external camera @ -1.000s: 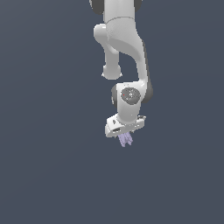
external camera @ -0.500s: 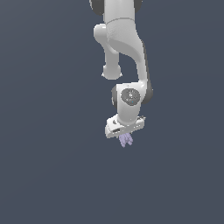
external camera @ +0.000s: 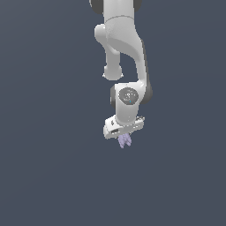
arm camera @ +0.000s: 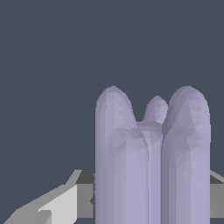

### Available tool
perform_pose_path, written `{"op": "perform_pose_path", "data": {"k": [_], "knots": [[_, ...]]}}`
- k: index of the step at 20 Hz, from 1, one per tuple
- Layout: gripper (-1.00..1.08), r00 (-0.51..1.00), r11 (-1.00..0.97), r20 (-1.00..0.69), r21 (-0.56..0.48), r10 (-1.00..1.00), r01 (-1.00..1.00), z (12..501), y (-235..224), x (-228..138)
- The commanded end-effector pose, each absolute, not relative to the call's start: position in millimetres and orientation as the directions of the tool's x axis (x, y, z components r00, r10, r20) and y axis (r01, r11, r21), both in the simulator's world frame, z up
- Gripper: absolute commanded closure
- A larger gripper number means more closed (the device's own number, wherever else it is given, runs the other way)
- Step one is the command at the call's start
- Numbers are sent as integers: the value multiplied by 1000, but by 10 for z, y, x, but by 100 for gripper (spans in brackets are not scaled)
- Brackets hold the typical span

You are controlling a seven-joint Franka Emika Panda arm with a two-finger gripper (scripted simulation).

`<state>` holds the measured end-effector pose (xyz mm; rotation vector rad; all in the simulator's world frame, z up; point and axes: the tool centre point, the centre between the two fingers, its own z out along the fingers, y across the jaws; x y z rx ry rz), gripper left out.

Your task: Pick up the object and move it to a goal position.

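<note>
The object (external camera: 124,141) is a small pale lavender ridged piece that sticks out below the white gripper (external camera: 124,137), which is shut on it. The arm hangs down from the top of the exterior view and holds the object in the air against a plain dark grey background. In the wrist view the object (arm camera: 151,166) fills the near field as tall rounded lavender lobes. A grey-white finger (arm camera: 57,203) shows on one side of it, and a sliver of the other finger (arm camera: 217,192) at the picture's edge. The fingertips themselves are hidden behind the object.
Only the uniform dark grey ground (external camera: 48,176) shows around the arm. No goal marker, other object or edge is in view.
The wrist and the held object have drifted very slightly toward the exterior view's left. The grip is unchanged.
</note>
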<state>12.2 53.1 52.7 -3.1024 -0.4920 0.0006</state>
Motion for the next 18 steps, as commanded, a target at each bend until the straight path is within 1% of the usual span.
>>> {"op": "perform_pose_path", "data": {"k": [1, 6, 14, 18], "knots": [[108, 951, -951, 1, 0, 308, 308, 595, 399, 135], [108, 951, -951, 1, 0, 308, 308, 809, -12, 165], [108, 951, -951, 1, 0, 308, 308, 1273, -905, 245], [108, 951, -951, 1, 0, 308, 308, 1466, -1274, 290]]}}
